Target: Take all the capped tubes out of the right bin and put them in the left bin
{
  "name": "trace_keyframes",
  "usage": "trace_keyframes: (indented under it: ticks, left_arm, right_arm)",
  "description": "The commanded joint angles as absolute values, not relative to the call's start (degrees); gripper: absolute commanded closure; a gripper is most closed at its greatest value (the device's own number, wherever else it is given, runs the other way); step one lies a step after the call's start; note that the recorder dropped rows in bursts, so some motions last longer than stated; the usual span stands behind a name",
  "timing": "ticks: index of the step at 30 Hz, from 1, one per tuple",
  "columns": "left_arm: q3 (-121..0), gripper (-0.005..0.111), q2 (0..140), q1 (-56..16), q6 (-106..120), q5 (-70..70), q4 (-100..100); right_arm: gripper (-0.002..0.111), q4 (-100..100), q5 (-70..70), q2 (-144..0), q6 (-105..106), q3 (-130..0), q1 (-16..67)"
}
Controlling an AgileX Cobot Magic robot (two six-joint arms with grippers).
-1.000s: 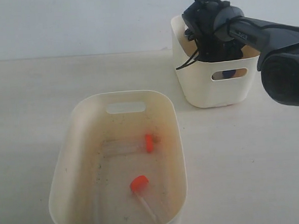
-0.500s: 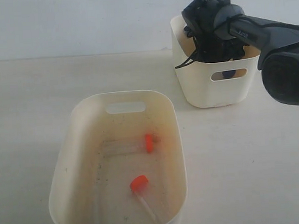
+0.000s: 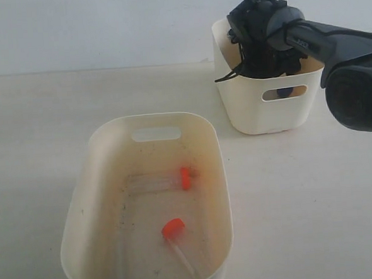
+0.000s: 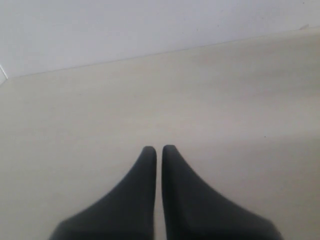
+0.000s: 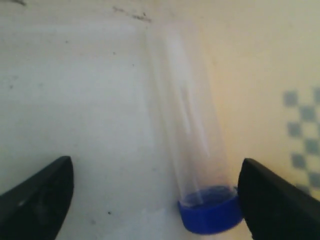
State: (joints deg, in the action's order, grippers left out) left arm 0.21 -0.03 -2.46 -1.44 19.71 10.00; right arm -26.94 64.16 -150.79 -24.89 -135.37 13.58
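Note:
My right arm reaches down into the right bin (image 3: 260, 109), a small cream tub at the back right. Inside it, a clear tube with a blue cap (image 5: 210, 215) lies on the floor along the side wall. My right gripper (image 5: 155, 172) is open around it, and one finger (image 5: 275, 200) touches the cap. In the exterior view blue shows through the bin's slot handle (image 3: 285, 92). The left bin (image 3: 100, 182), larger and speckled, holds two tubes with orange caps (image 3: 186, 177) (image 3: 173, 228). My left gripper (image 4: 158, 149) is shut over bare table, holding nothing.
The pale tabletop (image 3: 303, 195) runs between and around the two bins. A white wall (image 3: 103, 31) rises behind the table. My right arm's dark housing (image 3: 360, 97) fills the right edge of the exterior view.
The right wrist has shifted slightly over the right bin, with its loose cable swinging a little. The tubes in the left bin have not moved.

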Motion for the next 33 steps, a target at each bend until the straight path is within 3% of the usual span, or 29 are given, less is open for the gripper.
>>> trace_keyframes:
  ticks: [1,33]
  left_arm:
    - [0.0,0.102,0.0,-2.5,-2.0,19.5,10.1]
    - [0.0,0.102,0.0,-2.5,-2.0,19.5,10.1]
  right_arm:
    - [0.023,-24.8,61.4,-152.6,-26.2,-134.6,13.1]
    - [0.027,-24.3,70.0,-152.6,-24.4,-134.6,13.1]
